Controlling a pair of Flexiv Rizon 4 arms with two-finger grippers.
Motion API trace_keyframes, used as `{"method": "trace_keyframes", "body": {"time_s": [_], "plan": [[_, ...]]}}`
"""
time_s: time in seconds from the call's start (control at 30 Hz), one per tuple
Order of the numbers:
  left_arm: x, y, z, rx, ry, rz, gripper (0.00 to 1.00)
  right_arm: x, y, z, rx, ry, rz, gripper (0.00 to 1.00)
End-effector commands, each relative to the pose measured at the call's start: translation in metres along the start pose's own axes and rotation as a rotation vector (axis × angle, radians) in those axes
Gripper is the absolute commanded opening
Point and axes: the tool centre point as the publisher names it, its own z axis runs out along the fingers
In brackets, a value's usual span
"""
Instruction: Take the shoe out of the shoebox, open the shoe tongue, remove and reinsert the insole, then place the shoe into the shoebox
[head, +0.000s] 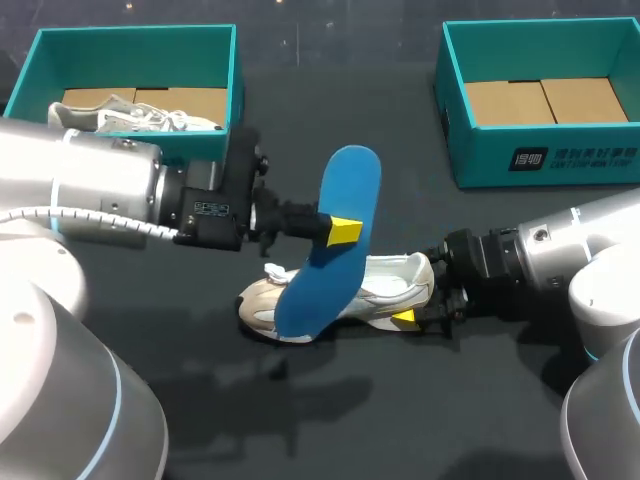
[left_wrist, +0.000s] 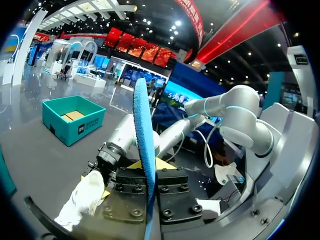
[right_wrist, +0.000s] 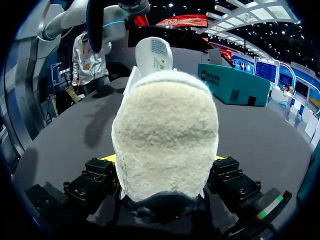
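Black matte tabletop (head: 420, 410), bearing one cream-white low sneaker (head: 385, 285) at its centre. Teal cardboard shoebox (head: 236, 90), behind the sneaker on the left arm's side, holds a second pale sneaker (head: 140, 118). A matching teal shoebox (head: 560, 160) stands behind the sneaker on the right arm's side. Blue foam insole (head: 335, 240), out of the sneaker, tilts over its toe half, pinched edgewise by the left gripper (head: 342, 230). Right gripper (head: 410, 305) clamps the sneaker's heel from both sides.
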Motion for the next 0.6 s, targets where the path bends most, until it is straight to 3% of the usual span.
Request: {"method": "trace_keyframes", "body": {"time_s": [0.03, 0.2, 0.6], "plan": [[0.012, 0.01, -0.015, 0.08, -0.025, 0.001, 0.0, 0.001, 0.001, 0.001, 0.003, -0.002, -0.001, 0.0], [0.01, 0.002, -0.026, 0.126, 0.004, 0.0, 0.0, 0.001, 0.001, 0.001, 0.003, -0.002, -0.001, 0.0], [0.011, 0.002, -0.028, 0.134, 0.022, 0.002, 0.0, 0.001, 0.001, 0.001, 0.003, -0.002, -0.001, 0.0]]}}
